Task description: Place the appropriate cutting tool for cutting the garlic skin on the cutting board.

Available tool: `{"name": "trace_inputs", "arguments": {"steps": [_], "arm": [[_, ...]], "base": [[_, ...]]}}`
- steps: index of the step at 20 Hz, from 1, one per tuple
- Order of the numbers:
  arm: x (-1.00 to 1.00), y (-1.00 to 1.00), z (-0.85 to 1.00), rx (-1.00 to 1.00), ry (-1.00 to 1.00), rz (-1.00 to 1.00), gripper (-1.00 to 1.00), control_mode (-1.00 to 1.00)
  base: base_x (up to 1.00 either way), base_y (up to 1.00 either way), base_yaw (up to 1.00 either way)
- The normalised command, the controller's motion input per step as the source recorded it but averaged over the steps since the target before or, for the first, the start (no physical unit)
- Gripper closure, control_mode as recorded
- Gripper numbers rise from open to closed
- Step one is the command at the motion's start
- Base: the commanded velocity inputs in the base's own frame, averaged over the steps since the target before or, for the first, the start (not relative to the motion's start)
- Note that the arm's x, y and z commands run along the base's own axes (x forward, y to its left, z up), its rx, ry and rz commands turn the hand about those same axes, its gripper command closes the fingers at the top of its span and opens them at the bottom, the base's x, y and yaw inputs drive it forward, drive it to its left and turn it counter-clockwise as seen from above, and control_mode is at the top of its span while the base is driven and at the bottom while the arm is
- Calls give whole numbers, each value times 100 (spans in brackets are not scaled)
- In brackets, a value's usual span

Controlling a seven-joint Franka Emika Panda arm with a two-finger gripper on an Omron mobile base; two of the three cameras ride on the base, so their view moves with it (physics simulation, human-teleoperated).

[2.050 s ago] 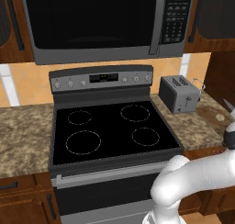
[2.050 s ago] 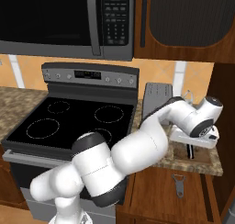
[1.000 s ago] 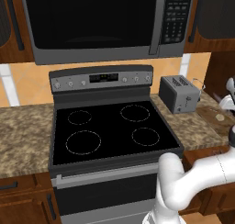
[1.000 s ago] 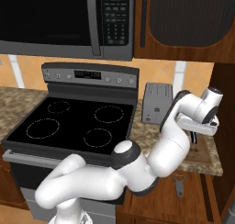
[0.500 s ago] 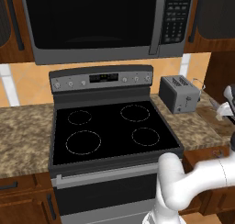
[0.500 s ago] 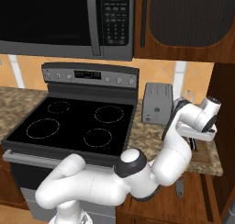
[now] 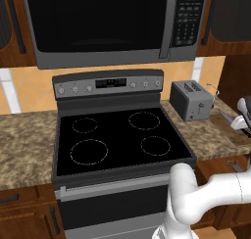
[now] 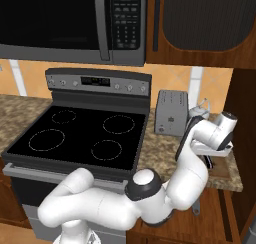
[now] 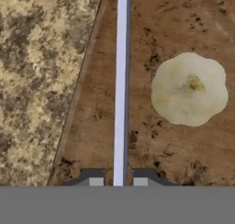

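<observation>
arm: white, reaches far right past the stove (image 7: pixel 117 140); from the right base view it loops up from the base, elbow low and centre, wrist bent over the right end of the counter (image 8: pixel 165 148)
hand: pointing down over the board (image 9: pixel 96 113); white wrist housing seen at the right edge of the left base view
gripper (image 9: pixel 118 181): closed on the knife (image 9: pixel 121 81); both dark fingertips (image 9: pixel 95 178) press against the blade from either side, only the blade's width between them
knife: silver blade runs straight up the hand view from between the tips, over the board, near its left edge; handle hidden under the hand; whether the blade touches the board, cannot tell; in the left base view a slim blade (image 7: pixel 226 118) sticks out beside the wrist
board: dark brown wood, on the counter right of the toaster (image 8: pixel 171 113); its edge runs diagonally in the hand view, speckled stone to the left
garlic (image 9: pixel 188 88): pale cream bulb lying on the board, right of the blade, apart from it, seen from above
toaster: grey, between stove and board, near the wrist
microwave (image 7: pixel 108 25): above the stove, well away from the arm
</observation>
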Motion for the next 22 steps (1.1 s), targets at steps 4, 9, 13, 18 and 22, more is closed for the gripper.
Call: {"name": "trace_inputs", "arguments": {"steps": [4,9,13,18,22], "arm": [[0,0,0,0,0,1,100,-100],[0,0,0,0,0,4,-100,-100],[-25,0,0,0,0,7,-100,-100],[-60,-6,0,2,0,8,-100,-100],[-60,-1,30,0,0,8,-100,-100]], "base": [[0,0,0],[0,0,0],[0,0,0],[0,0,0],[0,0,0]]}}
